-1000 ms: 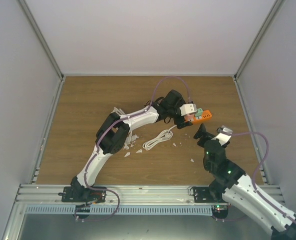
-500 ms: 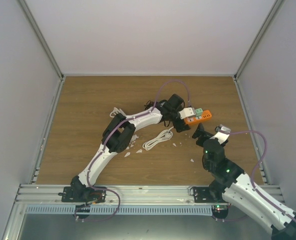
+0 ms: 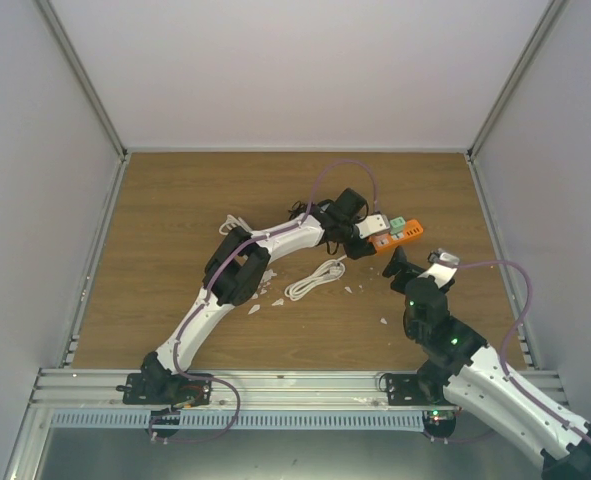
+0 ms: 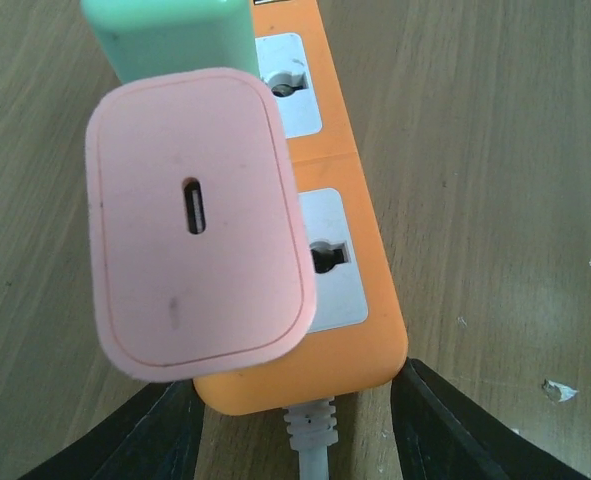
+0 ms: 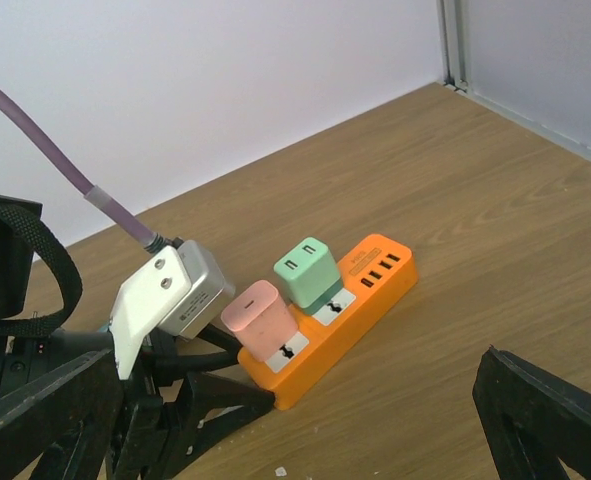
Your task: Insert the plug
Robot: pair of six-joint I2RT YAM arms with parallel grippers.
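Observation:
An orange power strip lies on the wooden table, also seen in the top view and the right wrist view. A pink plug stands seated in its socket nearest the cable end, with a green plug in the socket beyond it. My left gripper grips the strip's cable end, one finger against each side. The right gripper hangs wide open in front of the strip, holding nothing.
A coiled white cable lies near the table's middle, with white scraps scattered beside it. The strip's grey cord runs back between my left fingers. Grey walls enclose the table on three sides.
The left gripper has dropped from above the plugs to the table and narrowed from wide open onto the strip's end. The right arm has barely moved.

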